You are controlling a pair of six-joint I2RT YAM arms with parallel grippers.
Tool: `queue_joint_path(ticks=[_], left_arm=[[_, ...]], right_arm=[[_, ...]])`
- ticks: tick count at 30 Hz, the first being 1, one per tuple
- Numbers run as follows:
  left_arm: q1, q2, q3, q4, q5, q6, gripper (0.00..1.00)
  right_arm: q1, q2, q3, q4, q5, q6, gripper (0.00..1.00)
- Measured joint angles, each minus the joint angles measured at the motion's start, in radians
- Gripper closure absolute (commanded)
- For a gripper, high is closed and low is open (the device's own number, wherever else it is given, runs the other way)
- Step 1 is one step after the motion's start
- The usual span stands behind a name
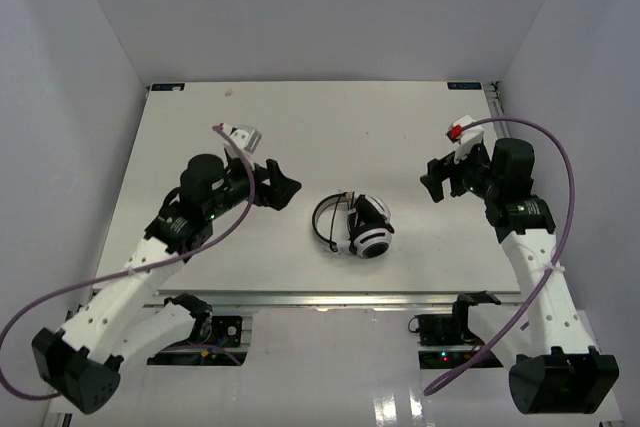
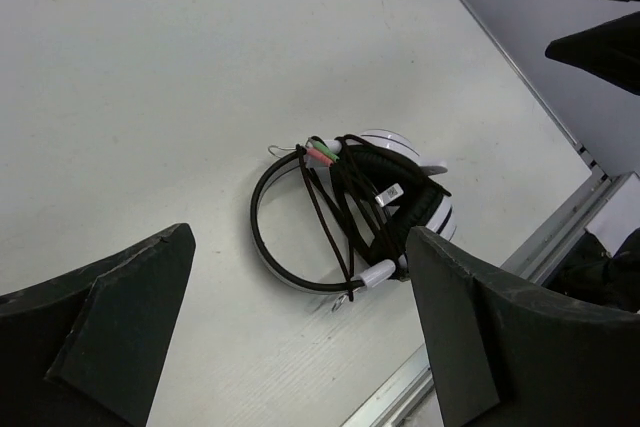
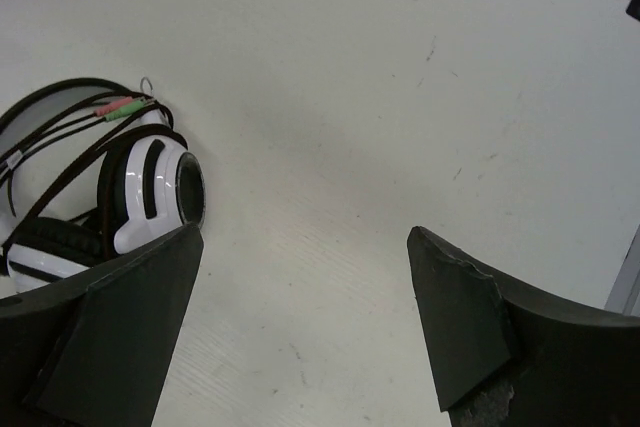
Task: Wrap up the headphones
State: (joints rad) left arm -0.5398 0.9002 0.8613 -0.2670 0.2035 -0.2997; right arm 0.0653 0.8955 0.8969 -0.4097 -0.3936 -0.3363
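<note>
The white-and-black headphones point(image 1: 356, 226) lie on the white table near the middle front, with the thin black cable wound around the earcups and headband. In the left wrist view the headphones point(image 2: 390, 209) show the cable loops and the pink and green plugs point(image 2: 320, 153). In the right wrist view an earcup point(image 3: 150, 192) shows at the left. My left gripper point(image 1: 283, 187) is open and empty, held to the left of the headphones. My right gripper point(image 1: 436, 185) is open and empty, to their right.
Purple robot cables point(image 1: 570, 197) loop beside both arms. The table's metal front rail point(image 1: 340, 299) runs just below the headphones. White walls close in the left, right and back sides.
</note>
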Motion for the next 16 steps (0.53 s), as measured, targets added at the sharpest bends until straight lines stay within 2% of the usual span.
queue_joint_path(ticks=[6, 16], left_arm=[[0.001, -0.283, -0.168, 0.042, -0.039, 0.021, 0.02], [0.001, -0.336, -0.278, 0.042, -0.039, 0.03, 0.02]], right_arm=[[-0.007, -0.116, -0.032, 0.05, 0.147, 0.204, 0.1], [-0.027, -0.164, -0.114, 0.066, 0.282, 0.261, 0.1]])
